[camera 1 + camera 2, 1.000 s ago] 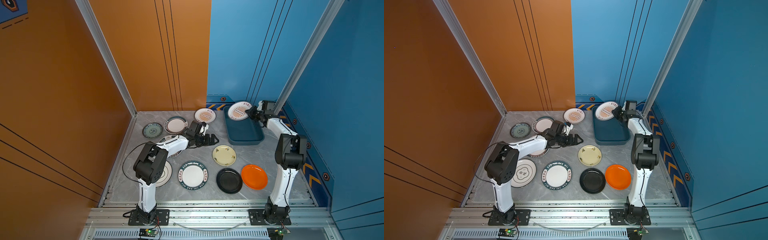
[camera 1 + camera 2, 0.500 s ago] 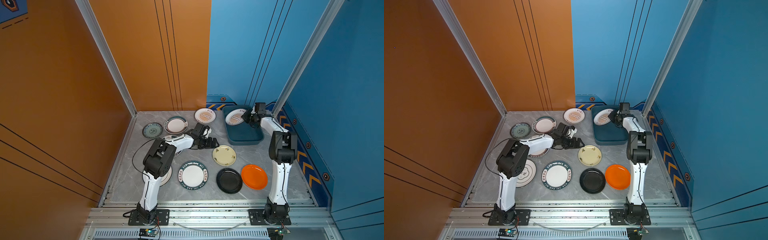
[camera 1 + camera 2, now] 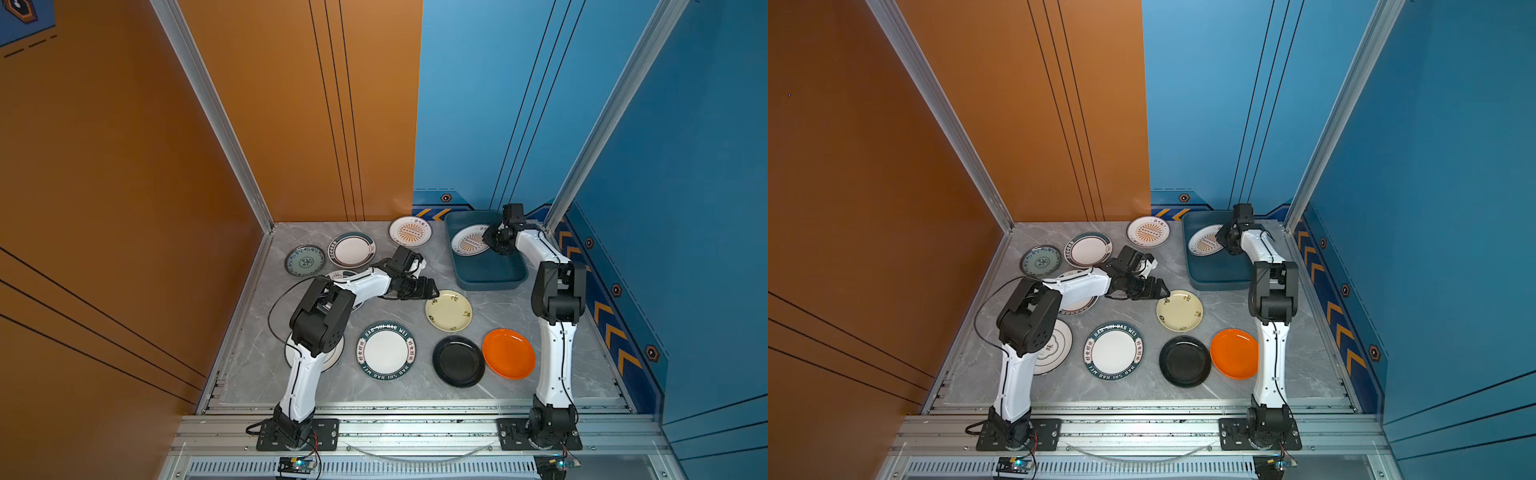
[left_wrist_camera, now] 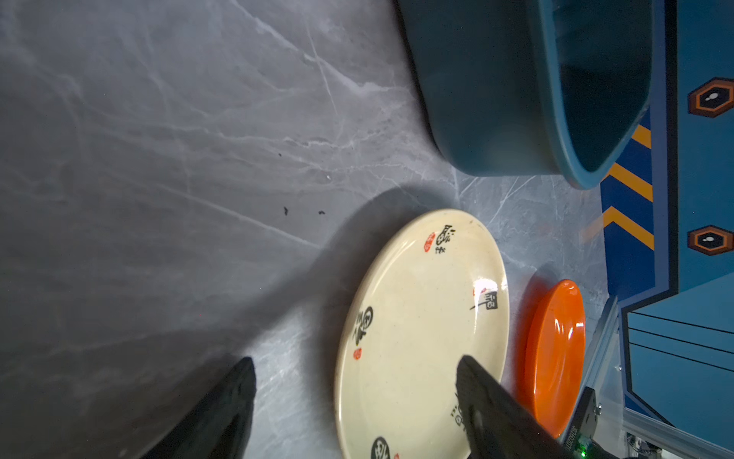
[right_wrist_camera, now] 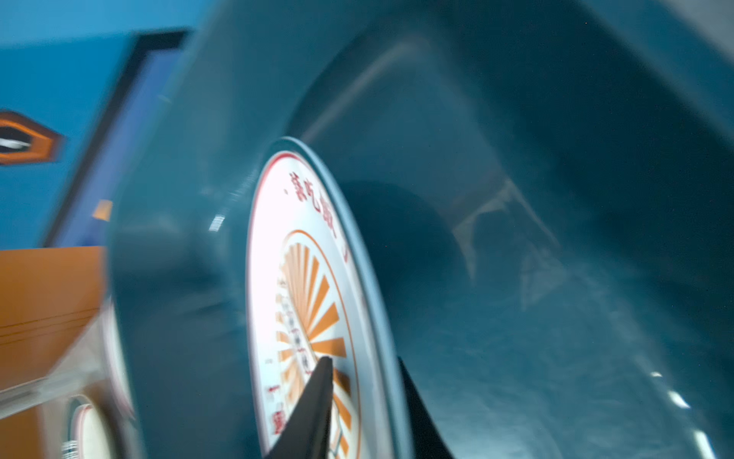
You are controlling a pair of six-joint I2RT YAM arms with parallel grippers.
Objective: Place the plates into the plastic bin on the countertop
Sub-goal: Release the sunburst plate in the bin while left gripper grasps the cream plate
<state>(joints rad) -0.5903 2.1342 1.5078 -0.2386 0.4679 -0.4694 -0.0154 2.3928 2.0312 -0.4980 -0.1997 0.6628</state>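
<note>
The plastic bin [image 3: 490,268] stands at the back right of the countertop [image 3: 399,307]. A white sunburst plate [image 3: 469,242] rests in its far end. My right gripper [image 3: 492,245] straddles that plate's rim [image 5: 369,318], its fingers a little apart, one on each side. My left gripper [image 3: 430,289] is open low at the cream plate [image 3: 449,311]. In the left wrist view one fingertip [image 4: 476,393] is over the plate [image 4: 417,318] and the other is over bare countertop. A black plate [image 3: 458,361] and an orange plate [image 3: 508,353] lie near the front.
Several more plates lie to the left: a sunburst one [image 3: 410,231], a green-rimmed one [image 3: 352,249], a teal patterned one [image 3: 304,260] and a lettered one [image 3: 386,350]. Two white ones are partly hidden under my left arm. Walls close in the back and both sides.
My right gripper has lowered the sunburst plate into the bin and its jaws have parted. My left gripper has lowered at the cream plate and narrowed a little.
</note>
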